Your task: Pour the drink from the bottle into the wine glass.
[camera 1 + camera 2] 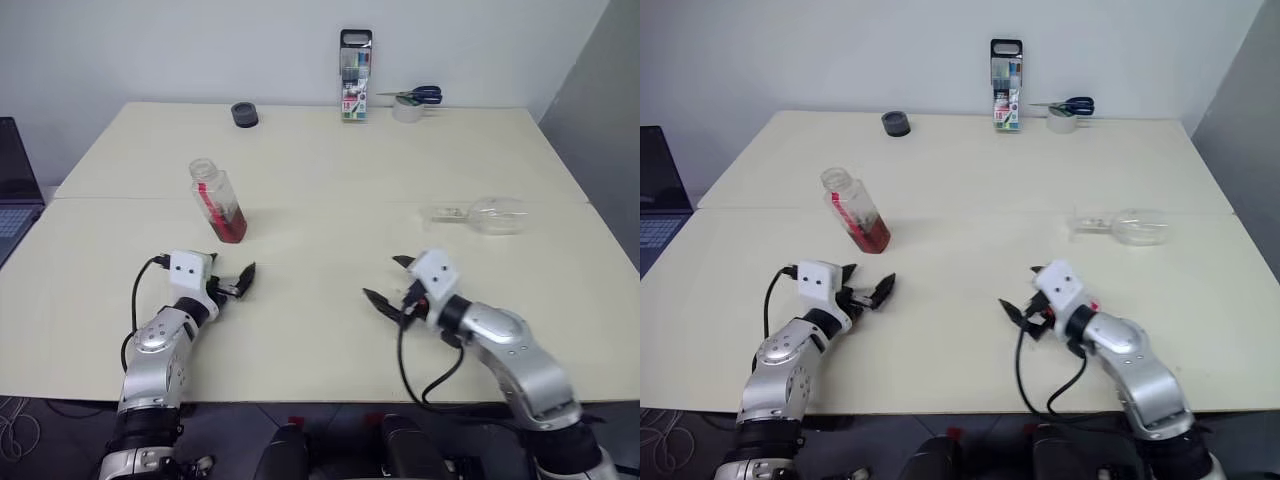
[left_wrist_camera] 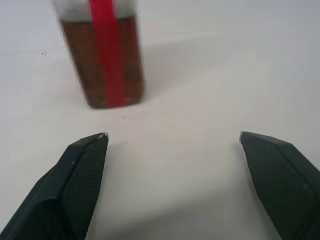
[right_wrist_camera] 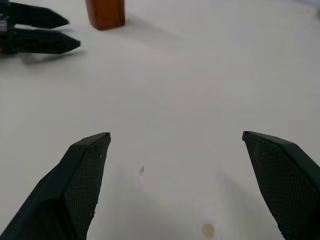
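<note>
The task stands at its opening step: nothing is grasped and no liquid has been transferred. The bottle (image 1: pixel 218 200) stands on the tabletop (image 1: pixel 320 160) on the robot's left side, leaning slightly in the head views, its mouth apparently uncapped, with the drink (image 1: pixel 230 222) filling roughly its lower half behind the red label strip. The wine glass (image 1: pixel 480 214) lies on its side on the right half of the tabletop, well apart from the bottle, bowl toward the right edge and foot toward the centre; it looks empty. The left pincer (image 1: pixel 240 280) hovers low over the tabletop near the bottle, off to one side of it, fingers spread wide and gripping nothing. The right pincer (image 1: pixel 388 284) is likewise fully spread and empty, pointing toward the centre, with the glass farther back on its side. Judged from this layout, the next move calls for the right pincer to set the glass upright, since pouring into a toppled glass is not workable, and for the left pincer to advance and close on the bottle body. At the far edge stand a dark tape roll (image 1: pixel 244 114), a tall marker pack (image 1: pixel 355 76) and scissors (image 1: pixel 415 96) resting on a pale tape roll (image 1: pixel 406 112); a laptop (image 1: pixel 15 195) sits off the left edge. None of these obstructs either approach path.
</note>
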